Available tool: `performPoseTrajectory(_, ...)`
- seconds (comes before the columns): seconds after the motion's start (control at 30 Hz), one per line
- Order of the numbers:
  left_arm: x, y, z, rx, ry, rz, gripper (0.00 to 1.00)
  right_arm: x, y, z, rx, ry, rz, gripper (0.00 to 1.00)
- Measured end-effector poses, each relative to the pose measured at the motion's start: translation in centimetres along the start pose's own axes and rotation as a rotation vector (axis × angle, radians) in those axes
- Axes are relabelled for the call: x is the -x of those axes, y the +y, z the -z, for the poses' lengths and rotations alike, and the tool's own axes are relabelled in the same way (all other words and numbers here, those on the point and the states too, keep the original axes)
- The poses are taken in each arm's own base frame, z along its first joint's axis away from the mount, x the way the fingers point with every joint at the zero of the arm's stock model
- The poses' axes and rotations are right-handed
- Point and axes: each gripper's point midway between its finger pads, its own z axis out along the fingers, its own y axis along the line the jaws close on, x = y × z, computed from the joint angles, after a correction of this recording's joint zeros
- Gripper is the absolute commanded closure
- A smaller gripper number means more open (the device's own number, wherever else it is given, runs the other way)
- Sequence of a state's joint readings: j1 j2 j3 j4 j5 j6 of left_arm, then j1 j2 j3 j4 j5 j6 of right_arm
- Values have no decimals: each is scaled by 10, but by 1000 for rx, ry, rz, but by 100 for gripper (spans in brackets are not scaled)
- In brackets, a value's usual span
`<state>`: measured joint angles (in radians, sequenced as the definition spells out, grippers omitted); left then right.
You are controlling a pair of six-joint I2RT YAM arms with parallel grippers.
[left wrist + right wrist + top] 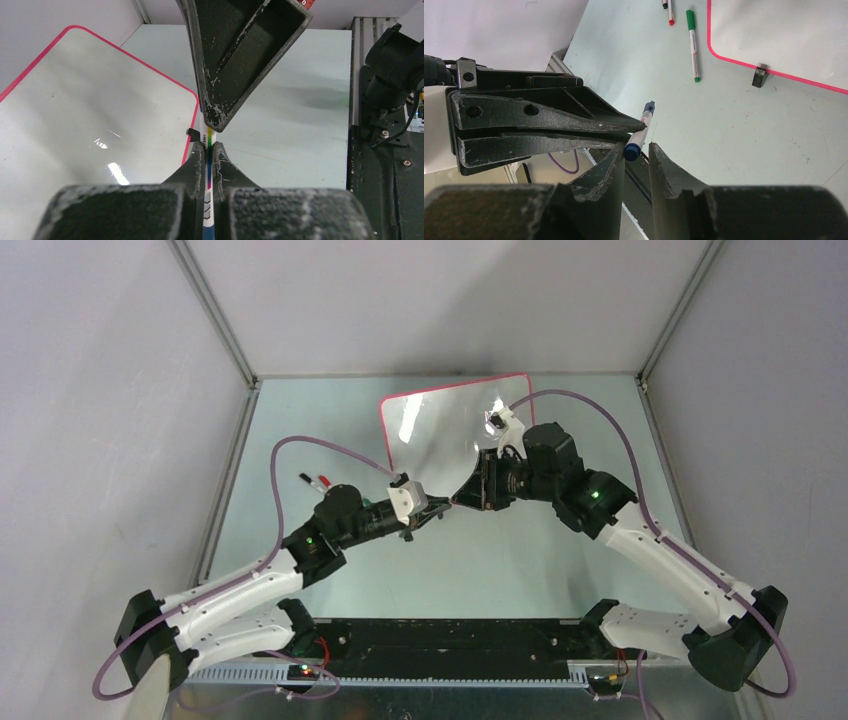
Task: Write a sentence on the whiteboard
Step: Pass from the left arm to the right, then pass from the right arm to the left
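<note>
While the left gripper (210, 150) is clamped tight on the marker (646, 116) mid-barrel, the right gripper (636, 148) has its jaws only narrowly apart around the blue tail end. The tail end looks to touch one finger, w/ a sliver of gap to the other, so no firm hold yet. Both meet over the table at approx 6 o'clock from the whiteboard (430, 415), which sits at the far middle w/ no sentence showing in any view.

Risks, as a judgement: if the right jaws shut off-centre, the tail end could get shoved sideways and twist the marker in the left grip. A shallow bite on the rounded tail end could slip off on the pull (no writing). A pull out of line w/ the barrel could drag the marker from the left fingers. A dropped marker may roll toward the spare pens (693, 45), approx 9 o'clock of the left gripper.

Marker's long axis, in the right wrist view, runs from approx 1 o'clock (cap) to 7 o'clock (tail), crossing the left fingers, tail end toward the right gripper. The board's white face shows to the top camera, far edge approx 9-to-3. Its long axis can't be told, as the right arm covers part.
</note>
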<state>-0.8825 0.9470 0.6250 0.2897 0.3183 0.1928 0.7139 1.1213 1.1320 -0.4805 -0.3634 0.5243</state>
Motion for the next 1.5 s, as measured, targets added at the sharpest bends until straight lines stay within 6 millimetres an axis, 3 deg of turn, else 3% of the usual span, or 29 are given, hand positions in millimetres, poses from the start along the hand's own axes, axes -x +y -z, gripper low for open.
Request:
performPoseTrajectory(0.07, 0, -1, 0, -2, 1, -1, 100, 0, -1, -1, -1, 2, 0, 72)
performPoseTrajectory(0.23, -2, -1, -1, -5, 5, 0, 100, -1, -1, -3, 0, 8, -3, 85)
performPoseTrajectory(0.33, -4, 0, -1, -1, 13, 2, 98, -2, -2, -5, -3, 16, -8, 100)
performPoseTrajectory(0.47, -5, 1, -1, 6, 19, 7, 81, -3, -4, -7, -7, 19, -10, 100)
performPoseTrajectory(0.5, -5, 1, -1, 11, 18, 9, 70, -2, -4, -6, -8, 17, -9, 100)
performPoseTrajectory(0.57, -3, 3, -1, 23, 10, 17, 59, -1, -4, -6, -13, 10, -6, 100)
performPoseTrajectory(0.7, 7, 8, 0, 65, -45, 32, 41, 2, -11, 1, -38, -4, -9, 100)
performPoseTrajectory(0.77, 4, 10, 5, 89, -58, 44, 37, 7, -16, 9, -54, -25, -14, 100)
performPoseTrajectory(1.0, -31, 4, 16, 114, -12, 82, 40, 25, -29, 45, -82, -110, -36, 100)
performPoseTrajectory(1.1, -34, 3, 16, 112, -7, 83, 41, 27, -27, 55, -68, -124, -38, 100)
performPoseTrajectory(1.33, -39, 2, 12, 100, 4, 84, 42, 17, -18, 58, -18, -82, -44, 100)
performPoseTrajectory(1.5, -46, 1, 7, 90, 32, 89, 53, 13, -12, 58, 13, -58, -46, 100)
